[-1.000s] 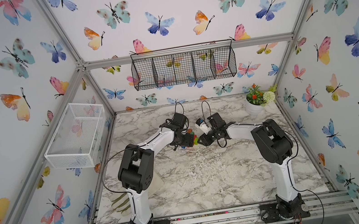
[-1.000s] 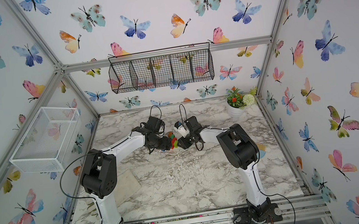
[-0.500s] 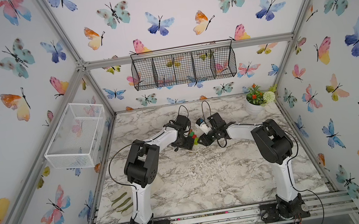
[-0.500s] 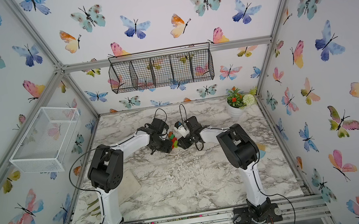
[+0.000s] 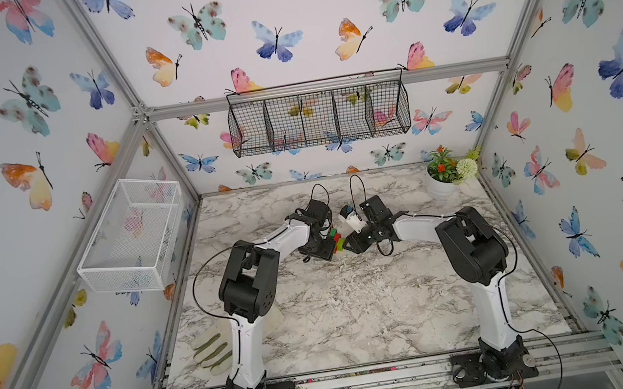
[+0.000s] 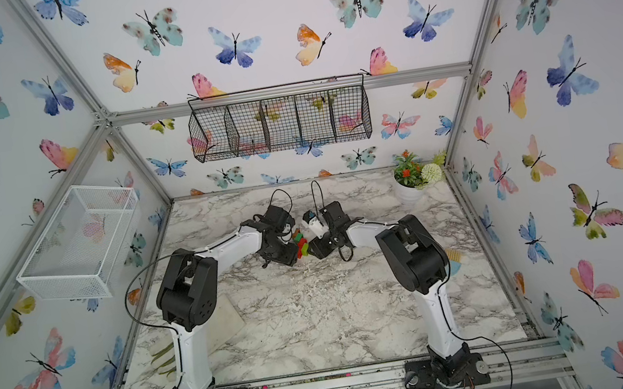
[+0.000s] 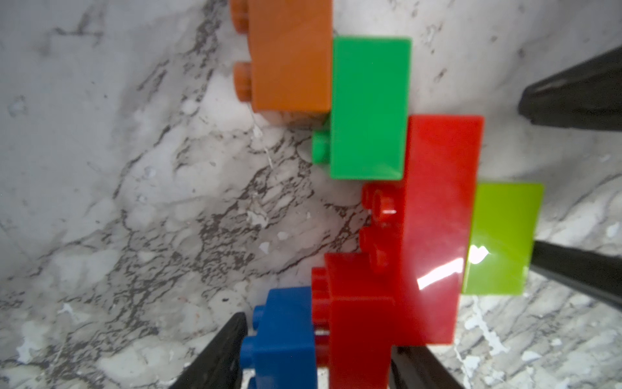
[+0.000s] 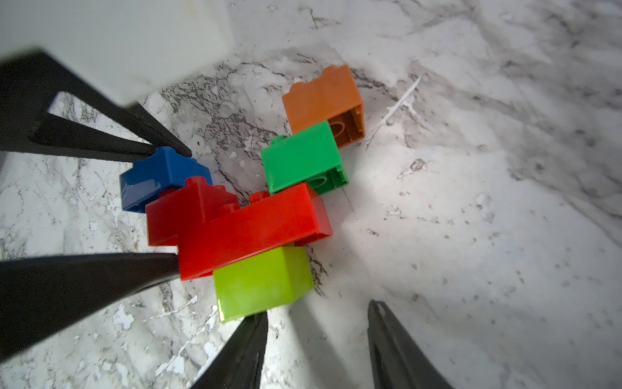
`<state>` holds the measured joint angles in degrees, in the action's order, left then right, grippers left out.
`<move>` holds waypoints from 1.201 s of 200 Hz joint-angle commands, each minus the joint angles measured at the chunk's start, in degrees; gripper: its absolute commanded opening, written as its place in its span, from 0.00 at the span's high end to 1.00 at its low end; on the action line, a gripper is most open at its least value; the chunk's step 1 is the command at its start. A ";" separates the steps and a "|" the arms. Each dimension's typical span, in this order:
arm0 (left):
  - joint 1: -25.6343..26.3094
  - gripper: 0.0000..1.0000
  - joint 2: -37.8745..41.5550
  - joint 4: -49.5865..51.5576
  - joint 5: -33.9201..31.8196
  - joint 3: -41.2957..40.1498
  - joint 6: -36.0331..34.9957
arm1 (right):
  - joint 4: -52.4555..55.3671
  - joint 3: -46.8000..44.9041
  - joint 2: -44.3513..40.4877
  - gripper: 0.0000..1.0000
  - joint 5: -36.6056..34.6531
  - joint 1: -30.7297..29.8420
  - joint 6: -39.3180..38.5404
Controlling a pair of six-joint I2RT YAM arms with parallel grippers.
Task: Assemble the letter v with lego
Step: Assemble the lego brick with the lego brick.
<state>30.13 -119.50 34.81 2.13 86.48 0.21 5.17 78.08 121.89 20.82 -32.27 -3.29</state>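
Note:
The lego lies as one cluster [image 5: 336, 239] [image 6: 300, 244] on the marble between both arms. In the left wrist view an orange brick [image 7: 289, 57], dark green brick [image 7: 368, 107], long red brick [image 7: 437, 219] and lime green brick [image 7: 501, 239] step down in a row. A small red brick [image 7: 356, 323] and blue brick [image 7: 286, 336] sit at the other arm's end, with a thin gap between them. My left gripper [image 7: 319, 333] is partly closed around those two. My right gripper [image 8: 316, 313] stands open and empty, one finger [image 8: 249, 336] touching the lime green brick [image 8: 266, 283].
A potted plant [image 5: 448, 176] stands at the back right corner. A white wire basket [image 5: 134, 237] hangs on the left wall and a black wire basket [image 5: 317, 114] on the back wall. A glove [image 5: 211, 348] lies near the left arm's base.
The left arm moved down toward the cluster and its jaws narrowed onto the blue and small red bricks. The right arm stayed where it was.

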 commanded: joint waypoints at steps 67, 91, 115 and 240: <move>0.47 0.38 -1.79 1.48 -0.18 2.03 -0.91 | 8.94 -1.44 5.16 0.48 -0.52 -0.07 1.25; 0.58 0.39 -1.88 1.44 -0.28 2.16 -0.69 | 8.85 -1.44 5.29 0.48 -0.42 -0.07 1.26; 0.64 0.40 -1.87 1.49 -0.24 2.29 -0.38 | 8.72 -1.44 5.29 0.48 -0.26 -0.05 1.35; 0.73 0.44 -1.88 2.06 -0.61 2.53 1.97 | 8.02 -2.06 5.07 0.48 1.15 -0.05 2.02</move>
<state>30.50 -120.40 35.09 1.78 87.64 0.89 5.21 78.50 122.26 21.96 -32.23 -2.96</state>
